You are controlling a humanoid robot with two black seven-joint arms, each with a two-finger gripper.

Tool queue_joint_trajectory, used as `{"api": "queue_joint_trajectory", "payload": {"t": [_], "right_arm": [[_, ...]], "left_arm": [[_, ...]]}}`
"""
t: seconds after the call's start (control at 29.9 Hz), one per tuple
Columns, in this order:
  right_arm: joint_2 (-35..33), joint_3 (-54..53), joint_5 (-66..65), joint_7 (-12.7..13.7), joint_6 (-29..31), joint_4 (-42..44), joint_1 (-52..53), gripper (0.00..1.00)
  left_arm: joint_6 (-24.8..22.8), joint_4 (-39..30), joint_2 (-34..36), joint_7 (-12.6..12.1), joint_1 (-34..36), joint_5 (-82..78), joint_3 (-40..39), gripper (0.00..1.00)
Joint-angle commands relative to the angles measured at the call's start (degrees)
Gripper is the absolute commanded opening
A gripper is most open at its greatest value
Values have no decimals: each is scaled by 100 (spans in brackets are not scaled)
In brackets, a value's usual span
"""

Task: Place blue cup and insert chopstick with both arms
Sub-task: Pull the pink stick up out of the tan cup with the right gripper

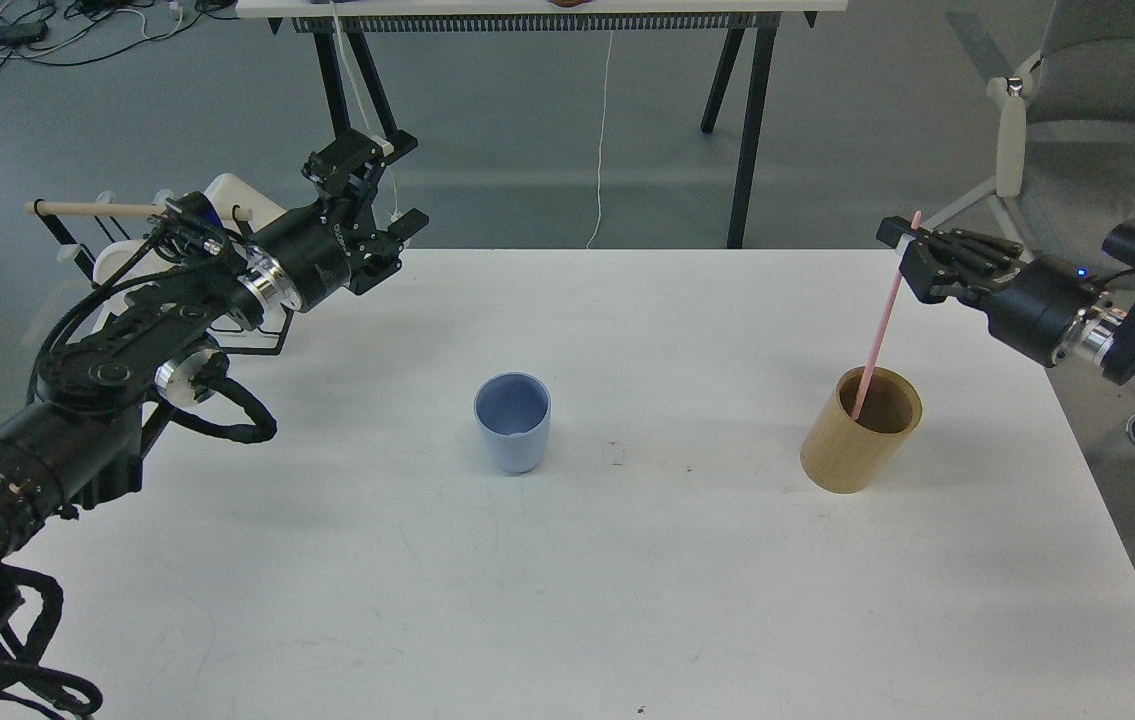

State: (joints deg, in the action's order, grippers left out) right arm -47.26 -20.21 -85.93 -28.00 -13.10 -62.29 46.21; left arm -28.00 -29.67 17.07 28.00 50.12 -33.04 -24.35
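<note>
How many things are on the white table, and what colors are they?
Blue: 1, the blue cup
Tan: 1, the wooden holder
Pink: 1, the chopstick standing in the wooden holder
Total: 3, plus the rack with white cups at the left

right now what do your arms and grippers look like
Both arms are black with silver wrist rings. The left arm carries looped black cables and a blocky black left gripper. The right gripper has ridged black fingers; a small blue light glows behind it.
</note>
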Motion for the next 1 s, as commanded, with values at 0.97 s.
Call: {"api": "queue_joint_trajectory", "payload": {"t": [0.97], "right_arm": [[4726,1405,182,0,-1335,2264,1646,0]], "left_arm": [[0,1271,60,0,-442,289,1,99]]}}
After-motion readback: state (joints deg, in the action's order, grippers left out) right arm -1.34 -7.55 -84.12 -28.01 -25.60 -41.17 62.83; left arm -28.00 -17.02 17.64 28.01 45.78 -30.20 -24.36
